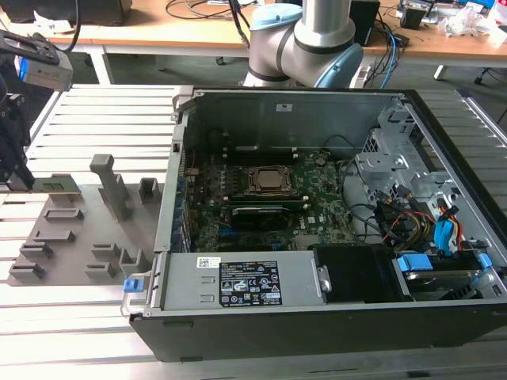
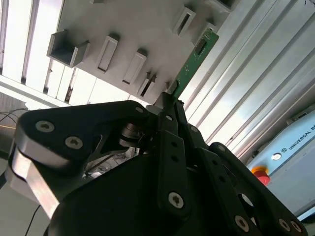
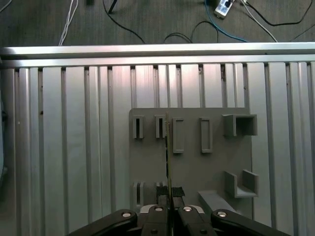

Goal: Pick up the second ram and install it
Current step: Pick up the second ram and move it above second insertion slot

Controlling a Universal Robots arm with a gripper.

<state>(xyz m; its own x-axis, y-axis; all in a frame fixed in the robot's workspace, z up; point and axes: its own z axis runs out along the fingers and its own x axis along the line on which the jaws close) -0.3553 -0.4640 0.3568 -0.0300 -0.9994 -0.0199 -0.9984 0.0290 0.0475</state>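
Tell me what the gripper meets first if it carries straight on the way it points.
The gripper is shut on the second ram, which sticks out ahead of it. Straight on lies the grey holder plate; the ram's far edge would likely touch it first, though the gap is hard to judge.

The arm [image 1: 317, 32] is a silver-grey metal tube with rounded joint housings capped in pale blue. The gripper [image 2: 172, 101] is matte black, built of flat linkage bars pinned with round silver screws [image 2: 176, 199]. One side plate has a bare aluminium-coloured edge. In the first wrist view its fingers end in small dark pads [image 3: 177, 191], possibly rubber. In the exterior view a grey box-shaped unit [image 1: 43, 67] with a blue patch sits at the wrist.
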